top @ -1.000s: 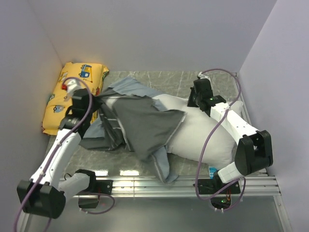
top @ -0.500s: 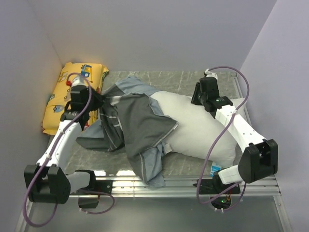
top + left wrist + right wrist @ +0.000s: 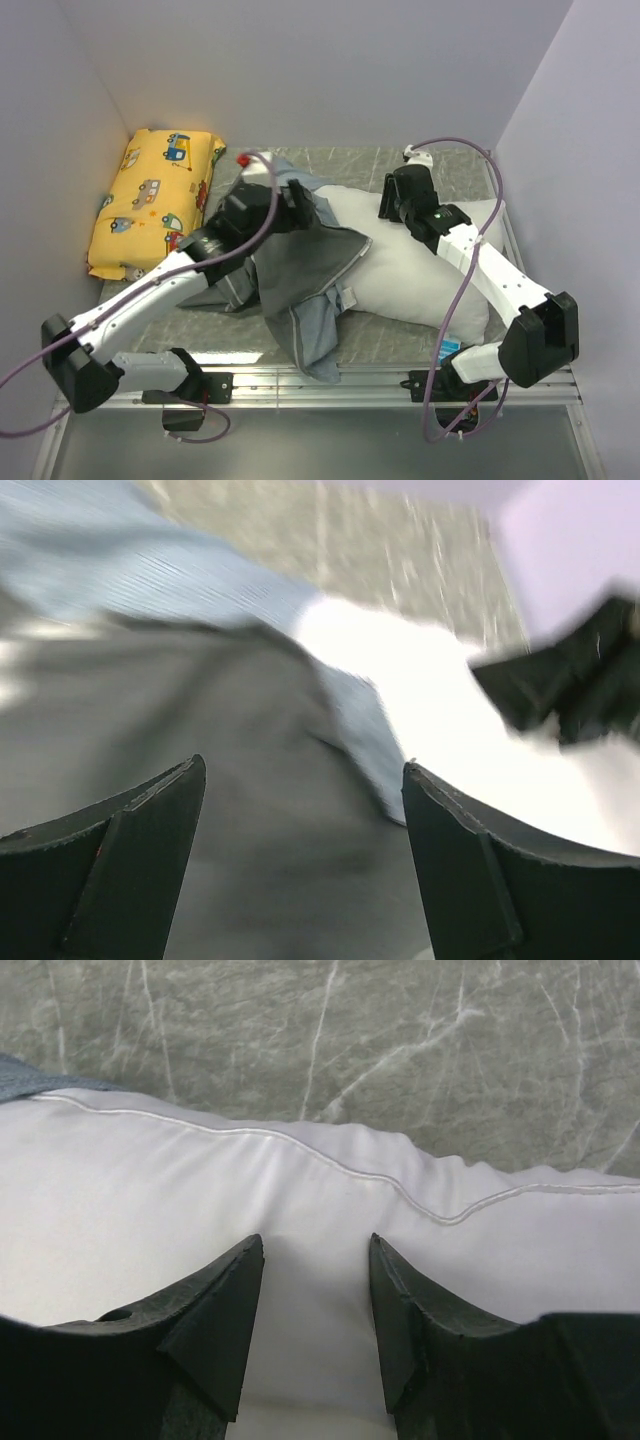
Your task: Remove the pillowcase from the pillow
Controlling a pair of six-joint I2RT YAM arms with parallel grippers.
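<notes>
The grey pillowcase [image 3: 300, 265] lies crumpled over the left end of the white pillow [image 3: 430, 270], its lighter blue-grey inside showing at the edges. My left gripper [image 3: 306, 198] hovers over the case's far edge, where it meets the pillow. In the left wrist view this gripper [image 3: 303, 770] is open wide above the blurred grey pillowcase [image 3: 200, 720], with nothing between its fingers. My right gripper [image 3: 386, 212] is over the pillow's far edge. In the right wrist view it [image 3: 315, 1242] stands open just above the bare pillow [image 3: 200, 1190], gripping nothing.
A yellow pillow printed with cartoon cars [image 3: 150, 200] lies in the back left corner. Walls close in on the left, back and right. The marbled tabletop [image 3: 350, 1040] shows behind the pillow. A metal rail [image 3: 350, 380] runs along the near edge.
Both grippers have opened and let go. My left arm has swung right from beside the yellow pillow to over the pillowcase. The right gripper has risen slightly.
</notes>
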